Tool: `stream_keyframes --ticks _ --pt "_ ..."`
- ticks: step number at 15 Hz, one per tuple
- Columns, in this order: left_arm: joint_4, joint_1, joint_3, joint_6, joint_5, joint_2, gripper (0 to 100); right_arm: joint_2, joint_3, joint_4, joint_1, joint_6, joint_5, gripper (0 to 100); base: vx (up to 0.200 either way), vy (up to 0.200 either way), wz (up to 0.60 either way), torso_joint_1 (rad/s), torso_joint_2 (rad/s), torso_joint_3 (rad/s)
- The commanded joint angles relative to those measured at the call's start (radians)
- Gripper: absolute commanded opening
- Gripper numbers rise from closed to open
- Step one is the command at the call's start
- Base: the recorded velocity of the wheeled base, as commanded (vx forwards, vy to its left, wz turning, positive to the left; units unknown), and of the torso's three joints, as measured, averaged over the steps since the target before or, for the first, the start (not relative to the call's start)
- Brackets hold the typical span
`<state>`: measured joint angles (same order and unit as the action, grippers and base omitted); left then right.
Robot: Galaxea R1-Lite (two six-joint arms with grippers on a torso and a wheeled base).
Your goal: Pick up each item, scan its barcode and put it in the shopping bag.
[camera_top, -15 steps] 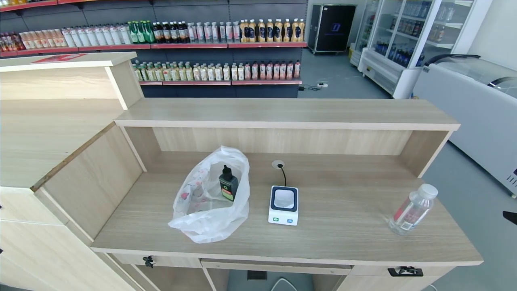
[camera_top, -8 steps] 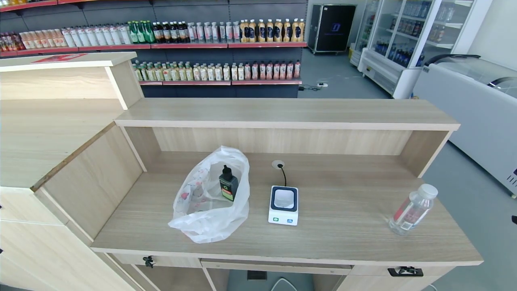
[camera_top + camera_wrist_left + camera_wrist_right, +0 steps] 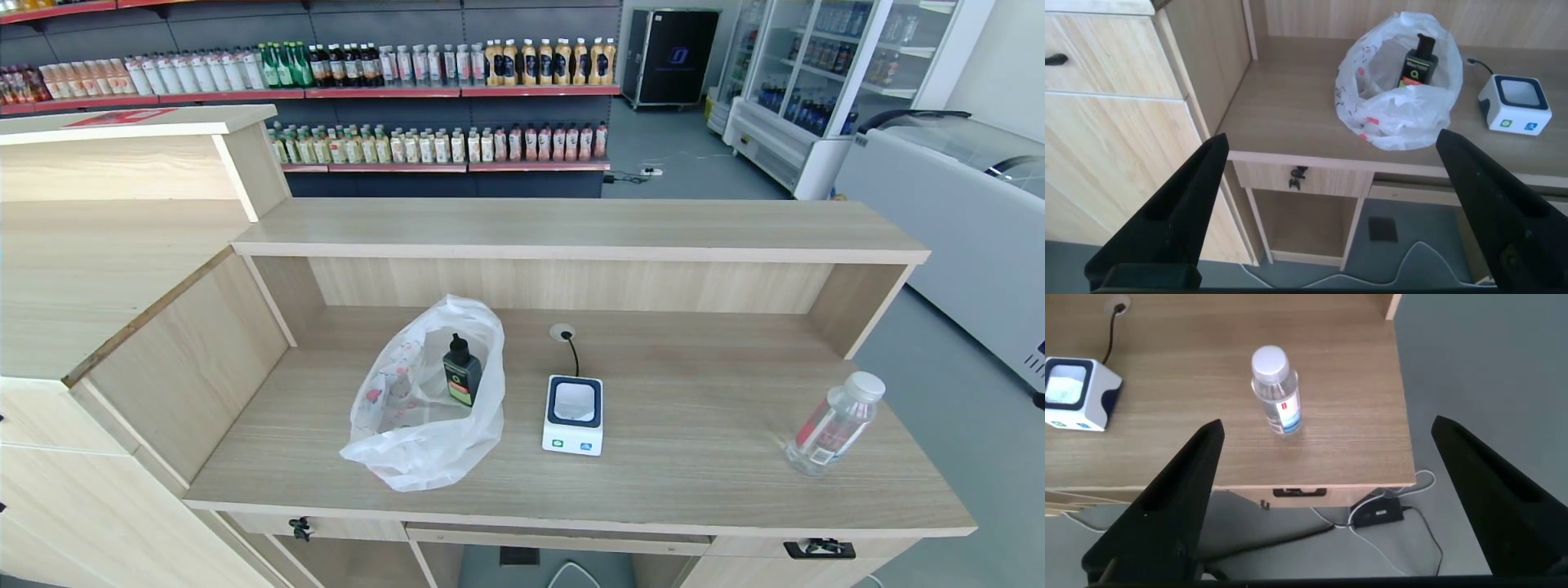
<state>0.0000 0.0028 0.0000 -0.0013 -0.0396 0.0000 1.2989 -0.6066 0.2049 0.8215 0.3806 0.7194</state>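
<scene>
The left gripper (image 3: 1327, 204) hangs spread wide and empty off the counter (image 3: 1290, 122), with the shopping bag (image 3: 1396, 90) ahead of it holding a dark bottle (image 3: 1417, 64). The right gripper (image 3: 1323, 506), also spread and empty, faces the upright water bottle (image 3: 1276, 392). The scanner (image 3: 1074, 392) sits between bag and bottle.

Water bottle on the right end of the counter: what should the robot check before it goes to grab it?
1. Water bottle upright, nothing crowding it: ok.
2. Right gripper open and empty: ok.
3. Scanner window uncovered: ok.
4. Shopping bag mouth open, dark bottle already inside: ok.
5. Which way the code on its label faces: cannot tell.
</scene>
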Motion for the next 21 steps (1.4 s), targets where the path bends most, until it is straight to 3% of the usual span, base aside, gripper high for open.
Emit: stream_keyframes --ticks 1,6,13,17,21 --pt "0.0 0.0 0.0 0.0 0.0 0.0 100 -0.021 -0.013 -0.005 -0.007 0.0 0.0 100 0.0 0.0 0.0 0.0 0.0 0.0" --pt "0.0 0.0 0.0 0.001 0.001 0.0 100 -0.021 -0.013 0.001 -0.048 0.001 -0.006 100 0.0 0.0 0.0 0.0 0.0 0.0" --pt "0.0 0.0 0.0 -0.006 0.0 0.0 100 0.045 0.001 0.018 -0.048 0.007 -0.009 100 -0.2 0.0 0.0 0.0 0.0 0.002" --pt "0.0 0.0 0.0 -0.005 0.0 0.0 100 0.166 0.019 0.238 -0.019 -0.003 -0.041 100 -0.1 0.0 0.0 -0.002 0.0 0.002" --pt "0.0 0.0 0.0 -0.005 0.0 0.0 100 0.181 0.011 0.258 -0.022 -0.028 -0.038 100 0.0 0.0 0.0 0.0 0.0 0.0"
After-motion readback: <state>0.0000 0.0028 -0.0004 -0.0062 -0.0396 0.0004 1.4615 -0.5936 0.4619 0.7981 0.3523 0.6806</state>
